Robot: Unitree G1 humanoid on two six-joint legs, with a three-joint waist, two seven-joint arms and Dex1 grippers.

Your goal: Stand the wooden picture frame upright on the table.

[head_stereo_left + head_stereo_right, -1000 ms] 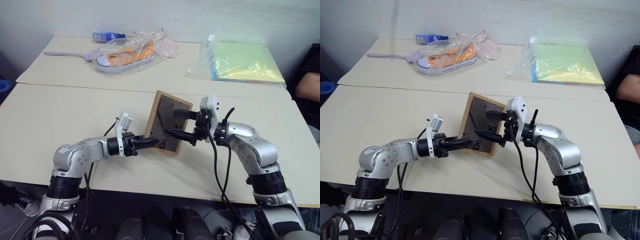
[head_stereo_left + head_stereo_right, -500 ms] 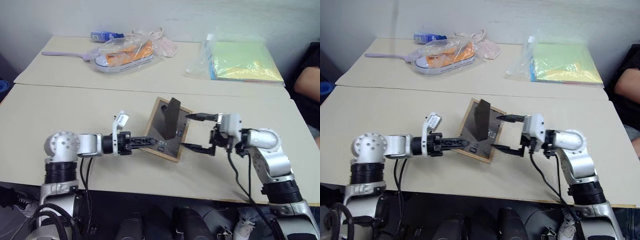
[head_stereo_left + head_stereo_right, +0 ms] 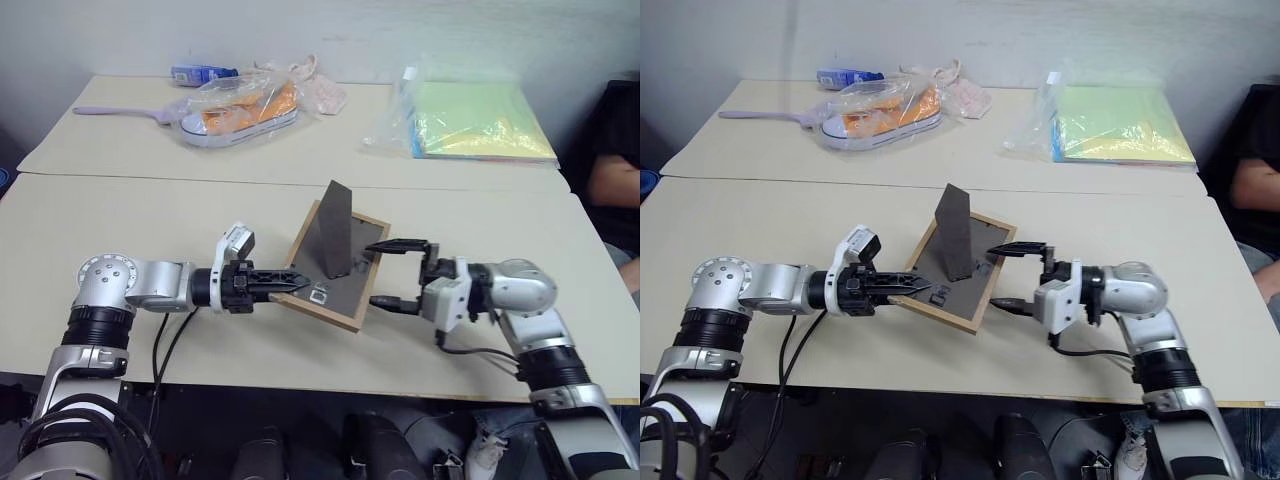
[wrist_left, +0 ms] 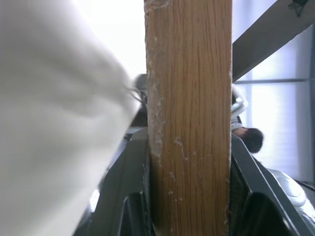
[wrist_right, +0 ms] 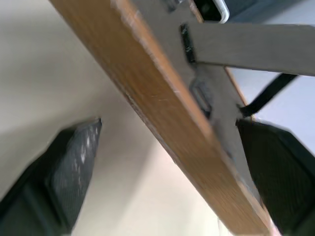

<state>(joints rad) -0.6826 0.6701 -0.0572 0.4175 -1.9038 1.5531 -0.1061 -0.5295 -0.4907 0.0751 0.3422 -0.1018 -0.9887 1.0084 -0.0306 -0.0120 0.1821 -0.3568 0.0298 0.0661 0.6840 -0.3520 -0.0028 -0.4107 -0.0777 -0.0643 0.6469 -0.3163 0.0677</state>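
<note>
The wooden picture frame (image 3: 335, 268) hangs tilted just above the tabletop (image 3: 120, 215), back panel up, its stand (image 3: 337, 232) folded out. My left jaws (image 3: 290, 281) are clamped on its wooden edge; my right jaws (image 3: 395, 273) stand wide apart at the opposite edge, holding nothing. Next, I judge, I tip it onto bottom edge and stand. The bagged shoe (image 3: 240, 110) and green folder (image 3: 480, 122) lie well apart.

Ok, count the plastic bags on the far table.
2. One bag lies at the far table's left part, holding a sneaker and orange items. The other bag lies at its right part, holding yellow-green paper. More could be hidden behind them.
</note>
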